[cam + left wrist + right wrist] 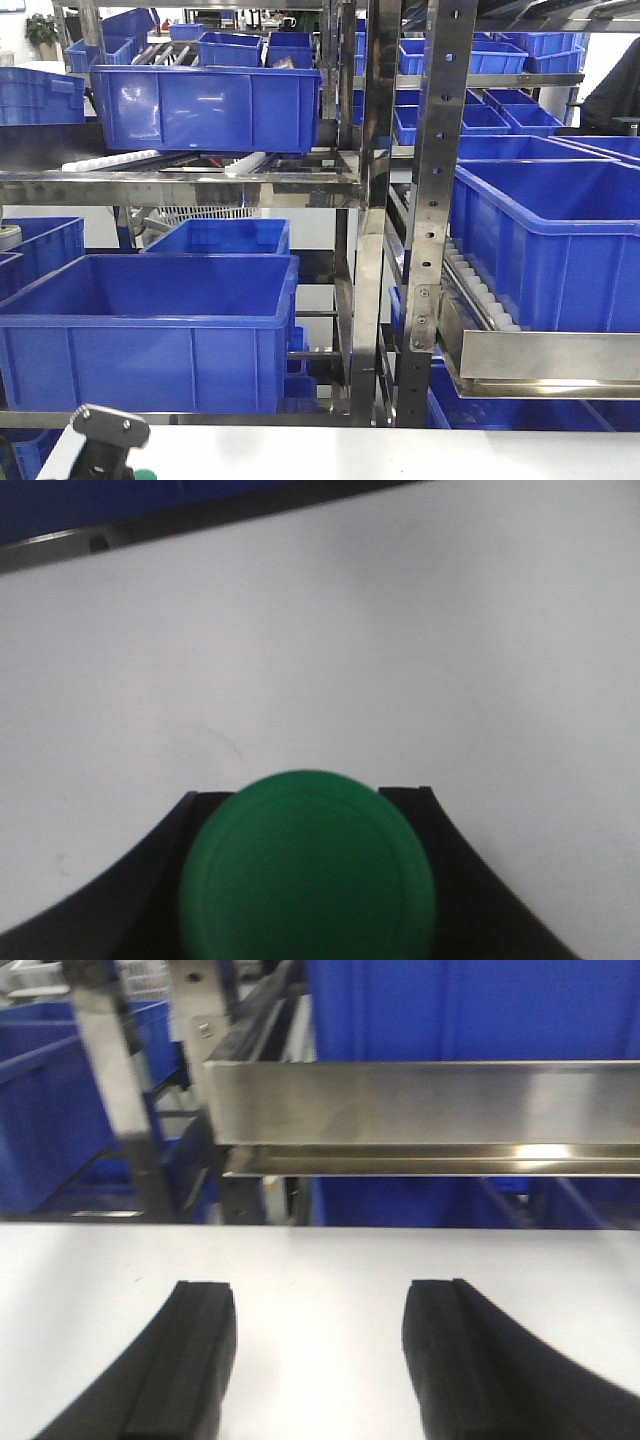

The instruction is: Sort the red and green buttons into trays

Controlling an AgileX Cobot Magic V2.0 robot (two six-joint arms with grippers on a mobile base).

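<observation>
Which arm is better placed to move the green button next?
Left. The left claw appears to grip the green button between its fingers. The right claw is open and empty over the white table, with no button in its view.

Your front camera looks level over the white table (400, 455) into racks (436, 200) of blue crates (150, 330). Your left wrist camera hangs close, tilted down at that table, green button (305, 875) filling its foreground. Your right wrist camera sits low, facing the same racks.
</observation>
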